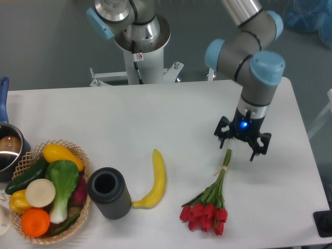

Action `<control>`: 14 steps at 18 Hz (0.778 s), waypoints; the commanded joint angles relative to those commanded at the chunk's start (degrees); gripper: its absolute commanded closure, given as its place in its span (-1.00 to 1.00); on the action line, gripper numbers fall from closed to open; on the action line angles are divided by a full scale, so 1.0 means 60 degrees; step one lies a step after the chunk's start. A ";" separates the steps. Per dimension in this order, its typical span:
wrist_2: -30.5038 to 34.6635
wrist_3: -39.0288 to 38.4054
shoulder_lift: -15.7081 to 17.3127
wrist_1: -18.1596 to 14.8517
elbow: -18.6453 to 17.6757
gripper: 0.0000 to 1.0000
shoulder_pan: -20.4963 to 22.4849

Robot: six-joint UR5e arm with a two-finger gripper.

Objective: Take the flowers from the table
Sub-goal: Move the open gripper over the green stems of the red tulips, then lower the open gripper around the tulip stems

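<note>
The flowers (207,210) are a small bunch of red tulips with closed buds at the front right of the white table (155,114). Their thin green stems (224,174) are tied together and run up and to the right, towards my gripper (239,146). The gripper points down at a slight tilt over the upper end of the stems and is wide open. The buds and leaves lie on the tabletop.
A yellow banana (154,179) lies left of the flowers. A dark cylinder cup (109,193) stands beside it. A wicker basket (46,194) of vegetables and fruit sits at the front left, with a pot (8,148) behind it.
</note>
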 joint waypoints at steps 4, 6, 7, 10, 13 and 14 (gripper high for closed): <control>0.0015 -0.0016 -0.0439 0.0000 0.0249 -1.00 -0.0161; 0.0000 -0.0030 -0.0688 0.0000 0.0367 -1.00 -0.0264; -0.0014 -0.0030 -0.0777 0.0015 0.0454 -1.00 -0.0322; -0.0044 -0.0060 -0.0982 0.0015 0.0630 -1.00 -0.0439; -0.0044 -0.0366 -0.1129 0.0015 0.0836 -1.00 -0.0543; -0.0044 -0.0411 -0.1144 0.0015 0.0850 -1.00 -0.0543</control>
